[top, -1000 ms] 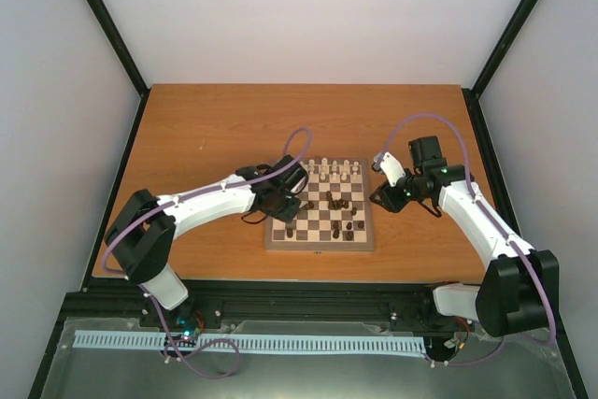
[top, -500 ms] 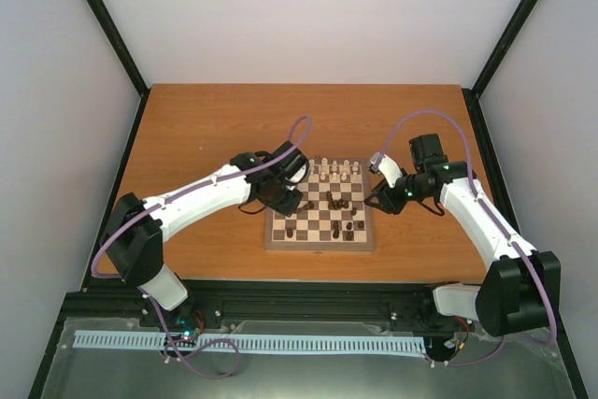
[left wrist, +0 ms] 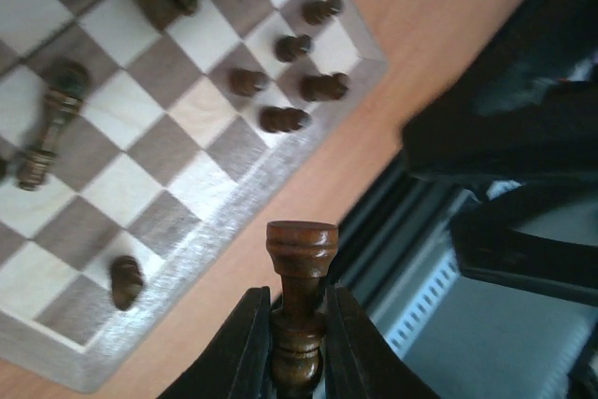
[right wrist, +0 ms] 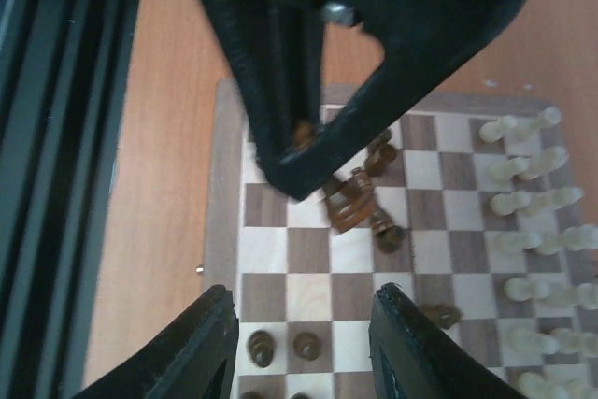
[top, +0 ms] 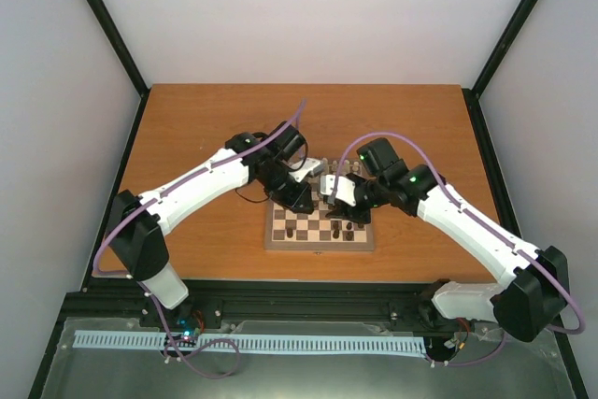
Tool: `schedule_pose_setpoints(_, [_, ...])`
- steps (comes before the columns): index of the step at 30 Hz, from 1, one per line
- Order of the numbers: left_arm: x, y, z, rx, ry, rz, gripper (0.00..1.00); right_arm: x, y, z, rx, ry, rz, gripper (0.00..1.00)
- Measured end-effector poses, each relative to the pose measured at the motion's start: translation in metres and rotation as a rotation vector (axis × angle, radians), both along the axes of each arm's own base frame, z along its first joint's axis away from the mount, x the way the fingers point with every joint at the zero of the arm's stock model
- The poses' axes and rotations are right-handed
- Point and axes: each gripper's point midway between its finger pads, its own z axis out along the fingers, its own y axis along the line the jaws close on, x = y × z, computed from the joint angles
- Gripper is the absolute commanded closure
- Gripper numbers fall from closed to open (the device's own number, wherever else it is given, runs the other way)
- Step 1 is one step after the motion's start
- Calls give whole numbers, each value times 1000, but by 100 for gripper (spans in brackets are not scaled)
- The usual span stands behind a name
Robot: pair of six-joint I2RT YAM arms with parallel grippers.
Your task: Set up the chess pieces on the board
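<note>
Left gripper (left wrist: pixel 299 324) pinches a dark rook (left wrist: pixel 301 248) upright for seating on the board (left wrist: pixel 217 231); right gripper (right wrist: pixel 301 320) hangs open, empty

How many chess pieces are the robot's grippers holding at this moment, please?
1. A dark brown rook is clamped between the fingers of the left gripper. The right gripper is open and empty above the board. Nothing appears hidden in either grip.
</note>
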Motion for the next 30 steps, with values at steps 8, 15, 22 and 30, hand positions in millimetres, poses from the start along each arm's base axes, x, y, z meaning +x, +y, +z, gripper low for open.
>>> schedule_pose_setpoints(8, [-23, -12, 13, -104, 120, -54, 85, 0, 21, 7, -11, -139, 63, 59])
schedule_pose_setpoints(15, [-28, -9, 9, -102, 157, -53, 86, -11, 33, -1, -55, -173, 136, 61])
schedule_pose_setpoints(22, [-30, -7, 5, -93, 165, -53, 87, -11, 34, -5, -87, -206, 151, 62])
schedule_pose_setpoints(30, [-27, -5, 4, -90, 162, -45, 87, -2, 32, -5, -114, -260, 121, 60])
